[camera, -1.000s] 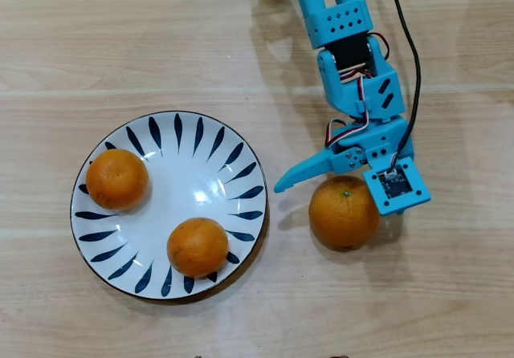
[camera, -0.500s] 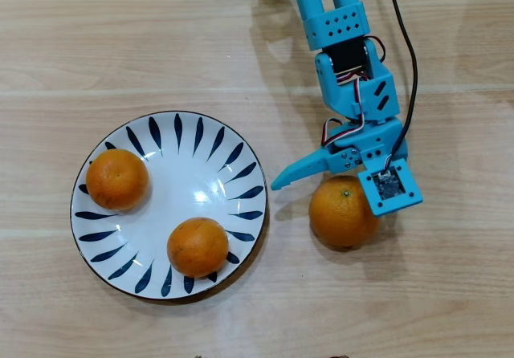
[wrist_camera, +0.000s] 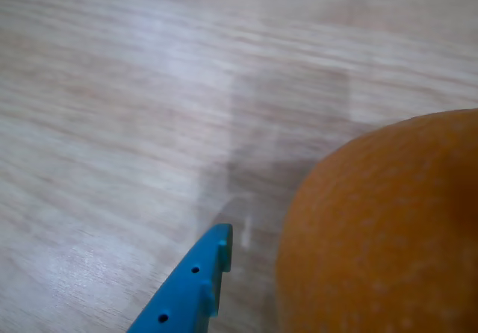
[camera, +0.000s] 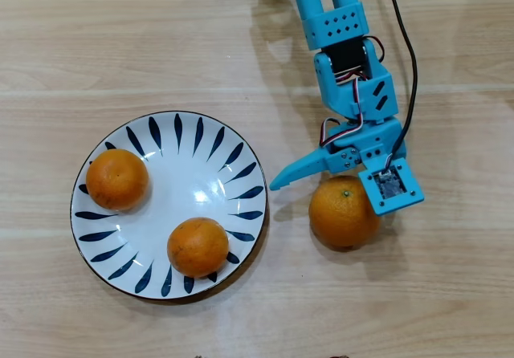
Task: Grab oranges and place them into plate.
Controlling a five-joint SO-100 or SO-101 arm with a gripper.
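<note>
Gripper: the blue two-finger gripper point(camera: 325, 188) spread wide over the third round orange fruit point(camera: 344, 212); barely shifted since half a second ago
Third orange: on the pale wooden table point(camera: 450, 294), right of the plate; unmoved
Plate: white blue-petalled ceramic plate point(camera: 193, 173) still holds two oranges point(camera: 117, 179) point(camera: 197, 246)

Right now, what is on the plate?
Two oranges sit on the plate, apart from each other. The plate surface beneath them is hidden. A third orange lies off the plate, under the open pincer.
</note>
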